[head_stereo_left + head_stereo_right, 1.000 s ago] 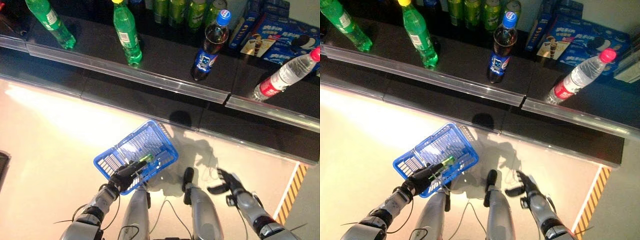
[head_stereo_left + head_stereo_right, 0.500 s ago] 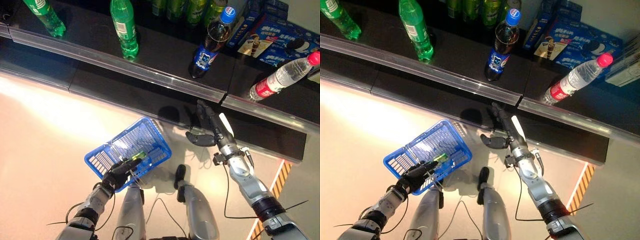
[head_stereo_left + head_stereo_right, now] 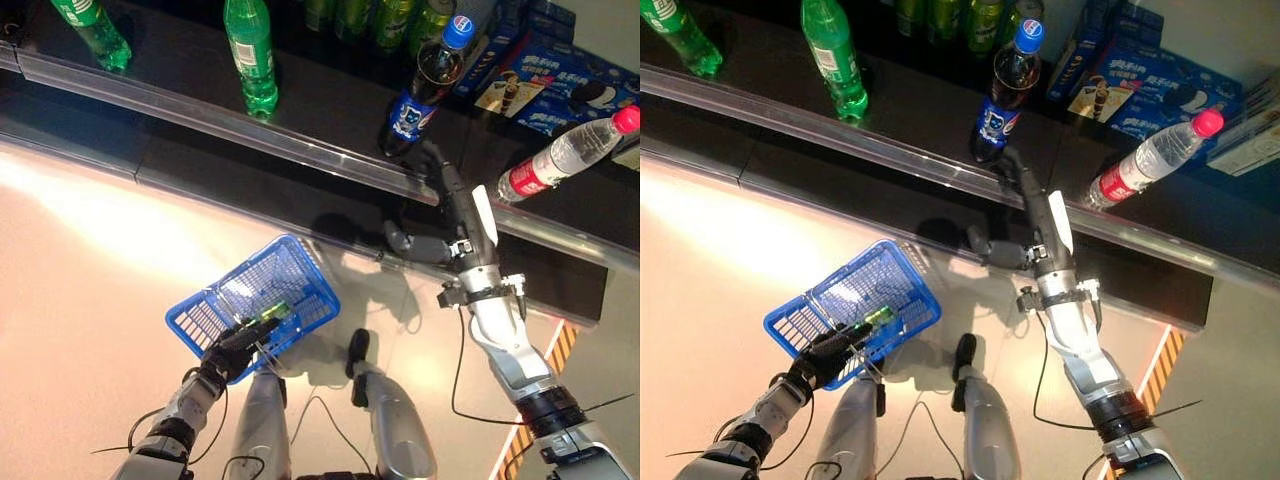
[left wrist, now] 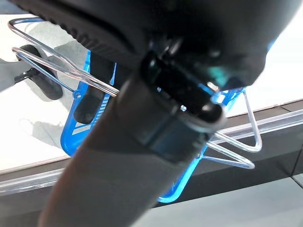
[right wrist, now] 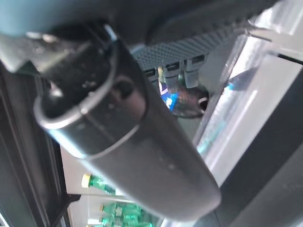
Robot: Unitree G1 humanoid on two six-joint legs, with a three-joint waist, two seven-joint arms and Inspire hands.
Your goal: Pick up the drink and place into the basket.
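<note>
1. Left eye view: the right hand point(image 3: 455, 205) is stretched out over the shelf point(image 3: 330, 110) edge, its fingers point(image 3: 437, 160) straight and together, tips just beside the base of the cola bottle point(image 3: 422, 85). The thumb is swung out sideways, clear of the bottle. Nothing is held yet.
2. The cola stands upright on the dark shelf, blue cap up, behind the clear front rail point(image 3: 250, 130). That rail is why the hand comes in high: my read is the fingers must clear it before they can wrap the bottle.
3. The basket point(image 3: 255, 305) hangs low on the robot's left, over the floor point(image 3: 100, 250) and well apart from the shelf. The left hand point(image 3: 235, 350) has its fingers curled round the wire handle point(image 4: 61, 71), which the left wrist view shows running past the hand. Held there, the open top faces up, ready for a drop.
4. Inside the basket I can't make out a drink; only a small green glint near the handle, too small to name.
5. Other stock on the shelf: two green bottles point(image 3: 250, 55) to the left, a water bottle point(image 3: 565, 155) with a red cap standing on the right, and blue boxes point(image 3: 555, 85) behind. All sit apart from the cola, so the reach looks uncluttered.
6. Judgement: this is the approach, not the grasp. The risk is nudging the bottle over with those straight fingertips.
</note>
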